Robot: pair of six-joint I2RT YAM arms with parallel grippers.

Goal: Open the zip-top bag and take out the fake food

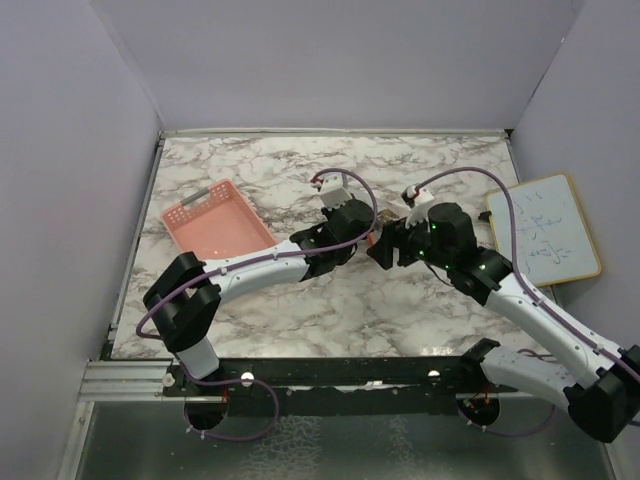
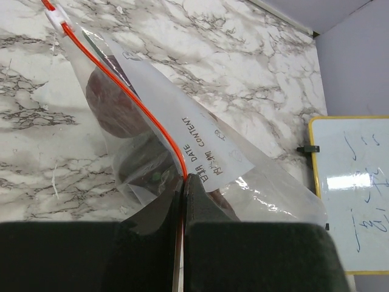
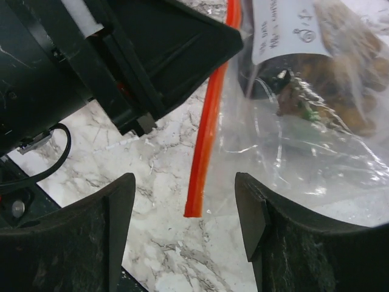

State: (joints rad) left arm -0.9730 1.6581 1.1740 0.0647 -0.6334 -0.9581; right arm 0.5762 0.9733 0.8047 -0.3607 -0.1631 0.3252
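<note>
from above we see both arms bent inward over the marble desk [image 1: 330, 310], left pincer [image 1: 368, 238] and right pincer [image 1: 385, 252] almost tip to tip (what sits between them is too small to tell). a pink basket [image 1: 200, 203] lies to the left, and a whiteboard [image 1: 545, 230] rests at the right edge.

Zip-top bag [image 2: 206, 152], perhaps shut, fake food [image 2: 115, 103] inside

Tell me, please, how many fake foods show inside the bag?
3: a maroon fruit and a blackish-green one beside the zip strip, a golden-brown grape bunch by the label; more may be hidden.
</note>
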